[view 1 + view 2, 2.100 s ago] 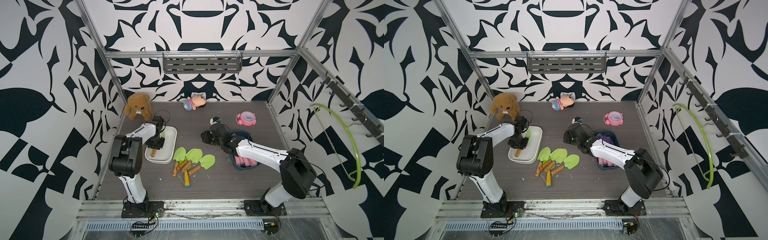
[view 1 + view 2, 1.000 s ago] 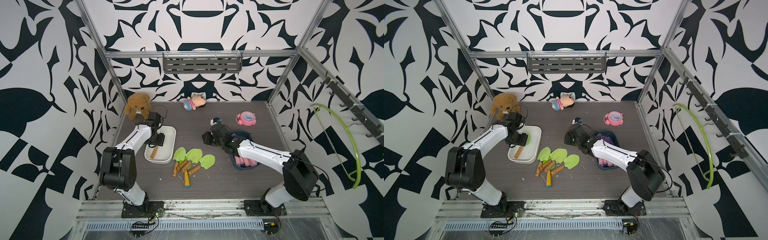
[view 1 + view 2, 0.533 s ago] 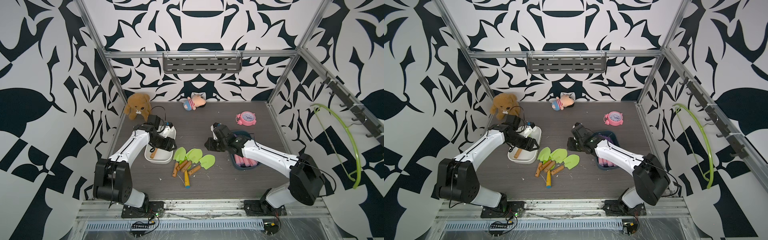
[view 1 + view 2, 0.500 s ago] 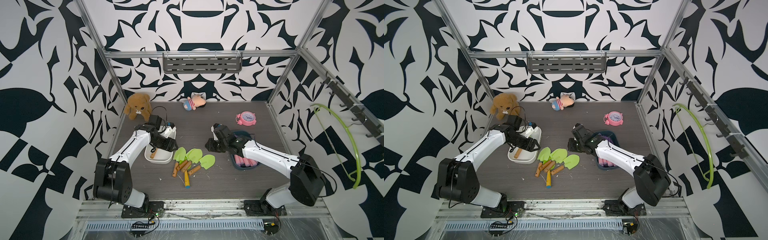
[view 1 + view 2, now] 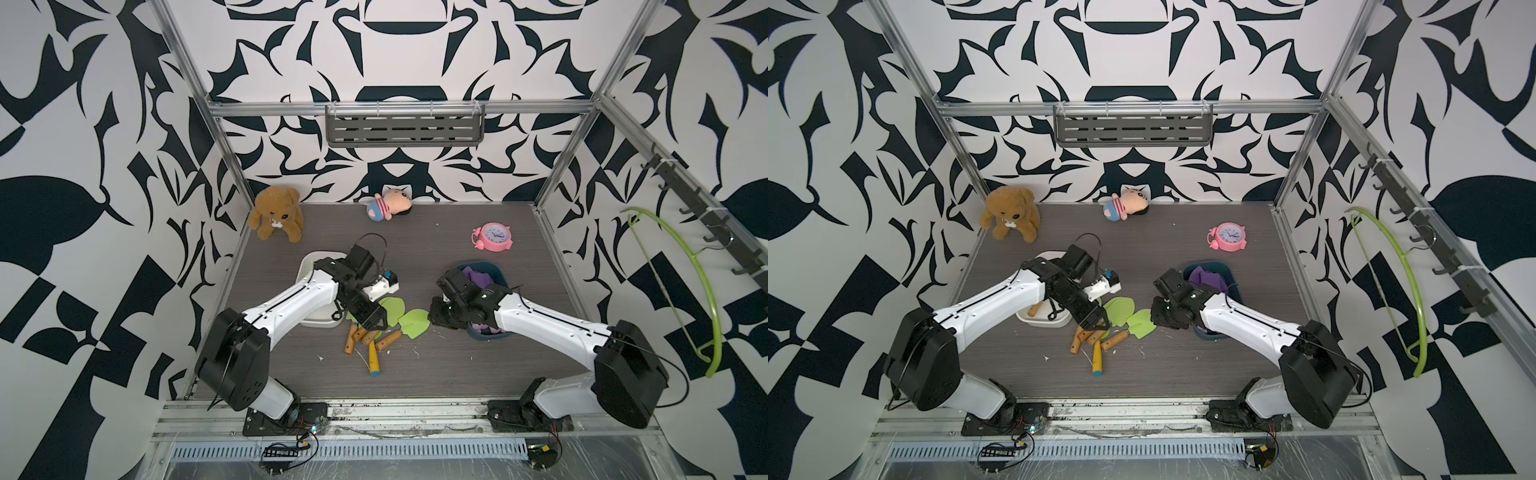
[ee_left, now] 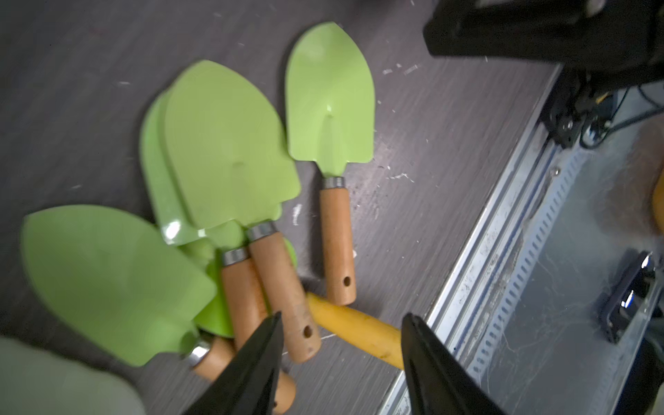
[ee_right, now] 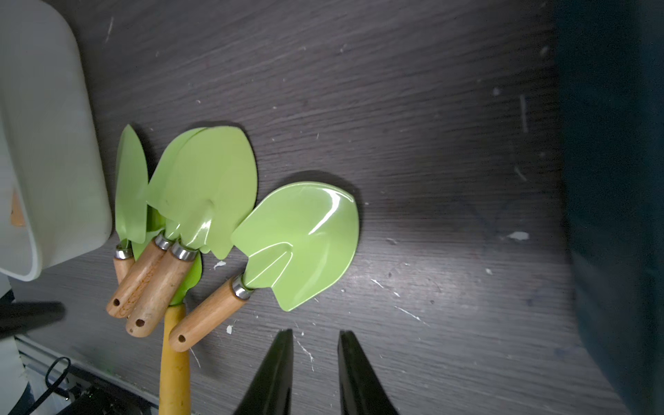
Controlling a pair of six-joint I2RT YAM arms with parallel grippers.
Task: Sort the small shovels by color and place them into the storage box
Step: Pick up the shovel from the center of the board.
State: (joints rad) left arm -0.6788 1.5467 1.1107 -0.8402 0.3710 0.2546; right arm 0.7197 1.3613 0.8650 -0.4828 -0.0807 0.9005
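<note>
Green shovels [image 6: 230,151] just beneath left tool [image 6: 341,315]

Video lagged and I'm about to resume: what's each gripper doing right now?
Left gripper: open, empty, above the green shovels.
Right gripper: slightly open, empty.
</note>
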